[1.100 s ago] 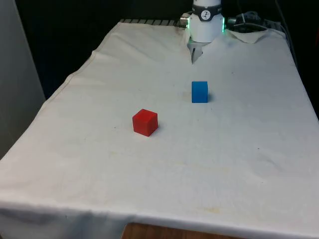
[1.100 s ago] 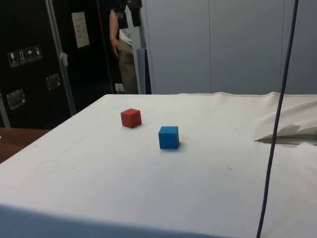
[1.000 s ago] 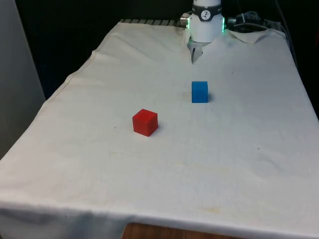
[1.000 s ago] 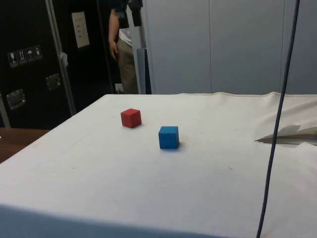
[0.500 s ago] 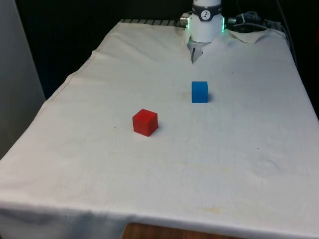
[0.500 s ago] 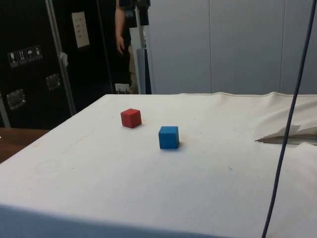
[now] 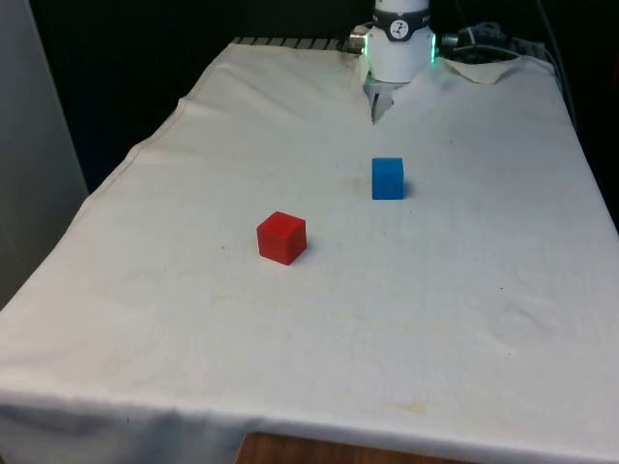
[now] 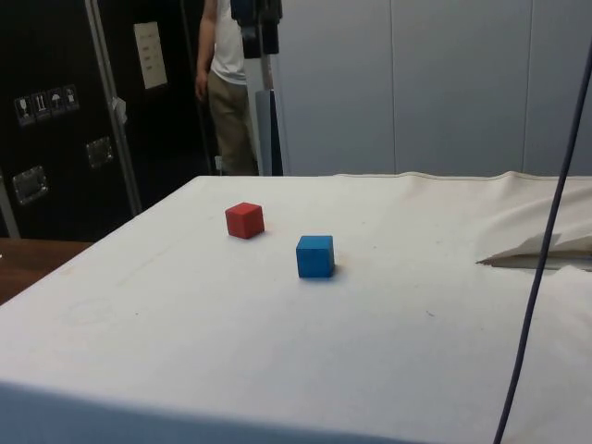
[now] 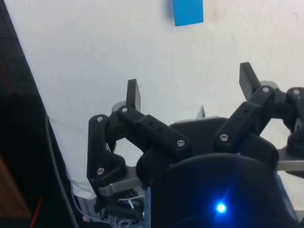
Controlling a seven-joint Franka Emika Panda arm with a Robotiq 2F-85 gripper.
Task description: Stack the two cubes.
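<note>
In the front view, the red cube [image 7: 281, 238] sits on the white cloth [image 7: 435, 319] near the middle of the desk, turned so that one of its corners faces the near edge. The blue cube [image 7: 388, 178] stands well apart from it, further towards the far edge and nearer the edge on the front view's right, with a flat face towards the camera. Both cubes rest directly on the cloth, neither on top of the other. The robot's white base [image 7: 399, 43] stands at the far edge, beyond the blue cube.

In the side view, the red cube [image 8: 244, 220] and the blue cube [image 8: 315, 256] again lie apart on the cloth, the blue one closer to the camera. A person [image 8: 225, 88] in a white top and tan trousers stands behind the desk's far side, beside the dark cabinets [image 8: 55, 111]. A dark cable [image 8: 546, 250] hangs down across the view's right part.

In the wrist view, the pincer [image 9: 190, 95] is spread wide, its two black fingers [image 9: 134, 95] well apart with nothing between them. It hangs above bare cloth, and the blue cube [image 9: 188, 11] lies on the cloth beyond the fingertips, clear of them.
</note>
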